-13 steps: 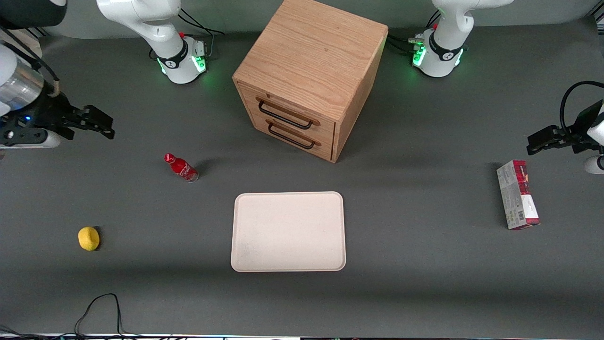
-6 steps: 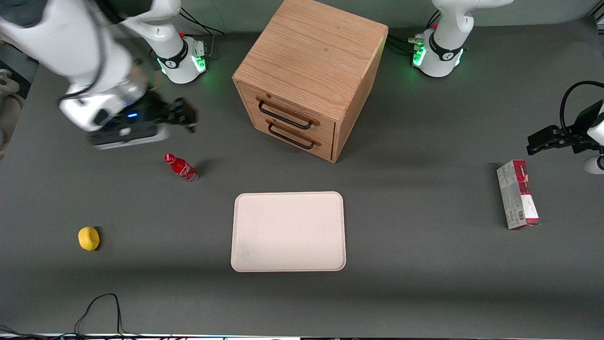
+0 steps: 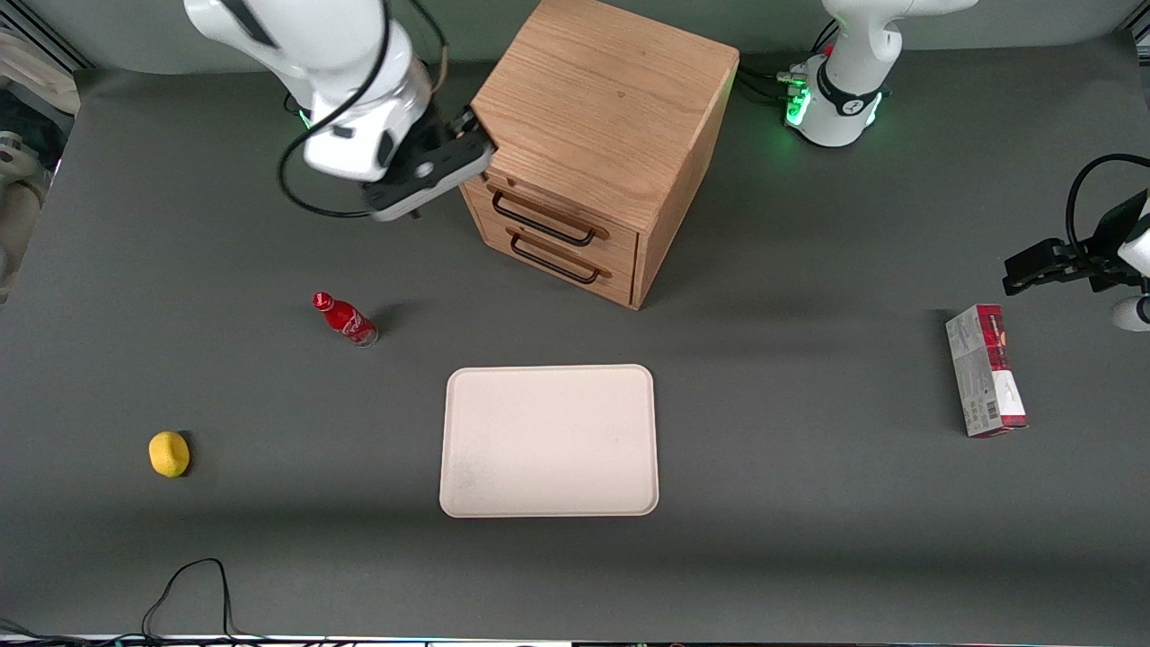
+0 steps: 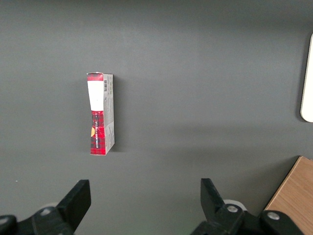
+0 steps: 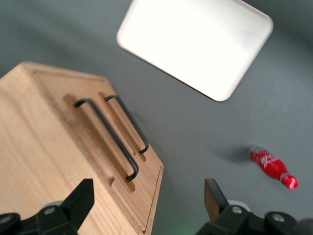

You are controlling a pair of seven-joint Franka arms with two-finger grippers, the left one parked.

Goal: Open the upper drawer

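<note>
Upper drawer (image 3: 548,211) just beside tool (image 3: 478,135)

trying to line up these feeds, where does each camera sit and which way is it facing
Front view: high above the table, looking down at the oak cabinet and its closed upper drawer; the open gripper hangs at the cabinet's top corner.
Right wrist view: on the working arm, facing the drawer fronts, cream tray and red bottle; both fingers show.
Left wrist view: facing a red-and-grey carton.
Shared: cabinet, tray, bottle, carton.

Upper drawer (image 3: 548,208) matt oak, black wire handle; tray (image 3: 549,440) smooth.
</note>
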